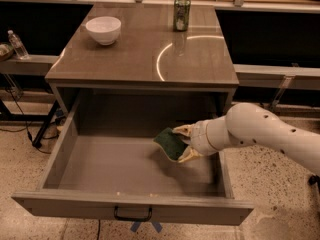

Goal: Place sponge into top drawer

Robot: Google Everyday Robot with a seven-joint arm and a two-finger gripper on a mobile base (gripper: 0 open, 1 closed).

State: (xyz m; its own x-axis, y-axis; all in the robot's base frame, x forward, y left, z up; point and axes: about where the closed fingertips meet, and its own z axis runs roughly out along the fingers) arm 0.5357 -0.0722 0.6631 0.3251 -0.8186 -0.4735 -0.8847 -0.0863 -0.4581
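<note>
A: From where does the camera view look?

B: From high up in front of the open top drawer [132,209], tilted down and facing the surface [135,54] behind it. The surface's far edge lies near the top of the frame.

A: How near is it?

B: Near enough that the drawer's front panel runs along the bottom edge. The arm [260,134] enters from the right, and the gripper [182,144], clamped on the sponge [169,143], sits right of centre over the drawer.
</note>
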